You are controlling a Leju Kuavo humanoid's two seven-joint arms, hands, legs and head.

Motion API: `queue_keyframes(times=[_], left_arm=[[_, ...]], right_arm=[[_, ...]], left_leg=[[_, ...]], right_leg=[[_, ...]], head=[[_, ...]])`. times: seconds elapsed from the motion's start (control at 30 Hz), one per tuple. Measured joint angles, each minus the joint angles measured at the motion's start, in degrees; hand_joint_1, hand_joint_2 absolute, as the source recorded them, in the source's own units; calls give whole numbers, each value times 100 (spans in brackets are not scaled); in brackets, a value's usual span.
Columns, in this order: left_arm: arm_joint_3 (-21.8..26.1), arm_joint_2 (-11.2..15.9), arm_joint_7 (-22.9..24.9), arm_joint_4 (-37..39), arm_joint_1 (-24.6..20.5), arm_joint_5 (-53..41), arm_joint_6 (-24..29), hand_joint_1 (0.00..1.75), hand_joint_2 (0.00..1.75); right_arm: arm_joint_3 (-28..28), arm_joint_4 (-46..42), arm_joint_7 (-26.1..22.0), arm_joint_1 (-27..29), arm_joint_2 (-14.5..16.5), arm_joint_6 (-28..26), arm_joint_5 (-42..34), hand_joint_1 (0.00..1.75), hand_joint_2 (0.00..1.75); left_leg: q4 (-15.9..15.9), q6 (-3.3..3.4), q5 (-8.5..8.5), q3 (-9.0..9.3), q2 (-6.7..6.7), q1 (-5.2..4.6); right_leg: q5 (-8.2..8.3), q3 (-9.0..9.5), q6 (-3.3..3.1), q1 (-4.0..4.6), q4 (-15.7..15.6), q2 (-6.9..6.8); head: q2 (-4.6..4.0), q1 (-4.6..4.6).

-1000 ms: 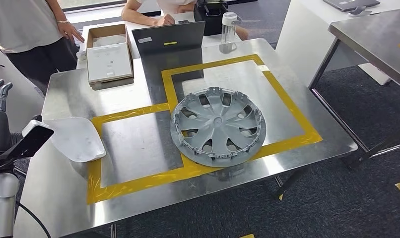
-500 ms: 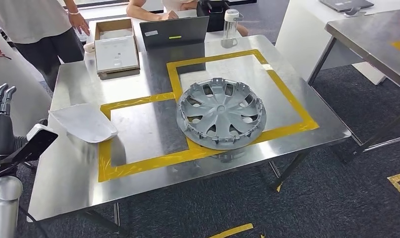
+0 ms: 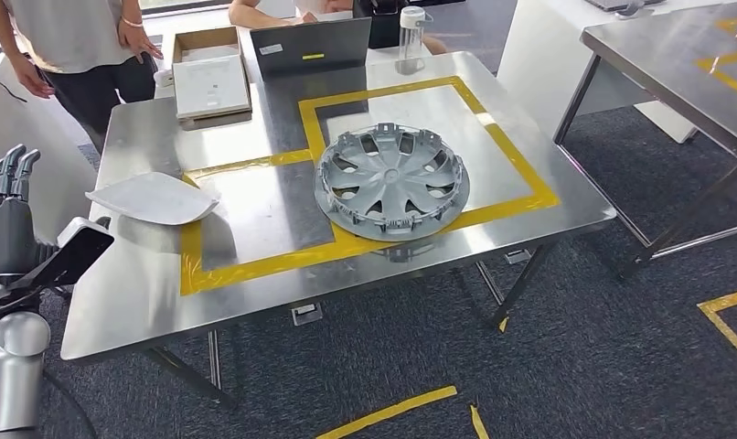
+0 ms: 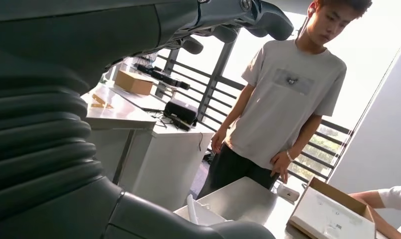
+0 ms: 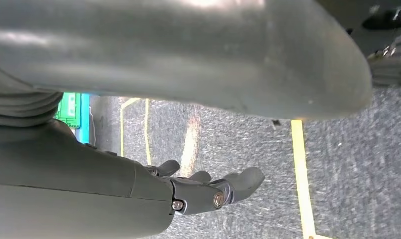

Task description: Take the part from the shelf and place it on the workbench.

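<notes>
— Where's the part?
— The grey plastic wheel cover (image 3: 392, 181) lies flat on the steel workbench (image 3: 566, 197), across the yellow tape — well apart from both hands.
— The hands?
— Left hand (image 3: 6, 201) raised, fingers straight, empty. Right hand (image 5: 208, 186) hangs, loosely curled, empty.
— Any writing?
— None legible.

Grey hubcap (image 3: 391, 180) on taped workbench (image 3: 529, 229), left hand (image 3: 6, 210) empty
</notes>
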Motion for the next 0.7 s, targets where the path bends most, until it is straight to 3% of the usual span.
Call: queue_keyframes(times=[0.07,0.13,0.17,0.2,0.23,0.27,0.33,0.37,0.4,0.47,0.5,0.53,0.63,0.67,0.7], left_arm=[[-3,0,8,29,-12,-8,-3,0,175],[-8,-1,19,62,-14,-11,-4,0,175],[-10,-2,22,80,-9,-11,-4,0,175],[-12,-2,23,97,-4,-11,-4,0,175],[-13,-1,21,113,-2,-10,-4,0,175],[-14,3,13,128,-7,-7,-4,0,175],[-18,17,-15,162,-47,8,-3,0,175],[-21,29,-33,181,-70,18,-3,0,175],[-24,40,-49,205,-91,27,-2,0,175],[-32,49,-73,260,-117,43,0,0,175],[-40,47,-81,287,-134,47,3,0,175],[-48,43,-84,309,-145,49,7,0,175],[-63,33,-85,355,-157,48,17,0,175],[-67,29,-84,370,-155,48,18,0,175],[-73,26,-84,387,-153,48,18,0,175]], right_arm=[[0,1,1,2,2,4,5,0,0],[0,1,1,10,3,14,12,0,0],[0,2,1,17,3,21,16,0,0],[0,2,1,22,2,25,21,0,0],[0,2,1,25,2,29,32,0,0],[0,2,1,24,2,31,41,0,0],[3,2,1,19,2,32,61,0,0],[4,2,1,17,2,32,66,0,0],[6,1,1,16,2,32,69,0,0],[7,1,-1,20,2,32,73,0,0],[7,1,-6,22,1,31,73,0,0],[8,2,-10,25,1,31,73,0,0],[9,2,-17,27,1,30,72,0,0],[9,2,-17,26,1,30,72,0,0],[9,2,-17,26,0,30,72,0,0]], left_leg=[[371,-58,-495,-124,-21,5],[1077,-113,-1035,-249,-30,6],[1371,-131,-1121,-253,-30,7],[1516,-140,-1068,-188,-30,7],[1463,-141,-929,-28,-30,7],[1219,-136,-794,230,-32,7],[433,-92,-816,859,-49,-7],[128,-54,-899,1058,-58,-20],[-42,-6,-975,1149,-65,-39],[-80,106,-924,1088,-51,-50],[-80,166,-868,1039,-39,-46],[-87,220,-802,978,-25,-35],[-82,284,-581,737,-11,-29],[-71,280,-507,641,-11,-28],[-55,270,-436,536,-10,-27]], right_leg=[[174,-142,-63,-28,-37,-11],[321,-307,-84,-27,-35,-15],[392,-394,-82,-25,-30,-15],[462,-483,-76,-24,-22,-15],[530,-576,-65,-25,-12,-15],[593,-661,-49,-27,3,-15],[695,-786,0,-15,46,-11],[743,-814,30,-8,61,-10],[790,-828,63,-5,64,-9],[866,-843,138,-13,55,-6],[800,-878,177,-23,101,-1],[626,-937,213,-29,234,4],[-220,-1209,293,-53,1199,10],[-348,-1254,309,-58,1518,9],[-336,-1223,318,-63,1694,9]], head=[[0,-15],[-1,-23],[-1,-23],[-1,-23],[0,-22],[0,-23],[0,-21],[0,-18],[0,-22],[0,-30],[0,-33],[0,-30],[0,-25],[0,-25],[0,-26]])
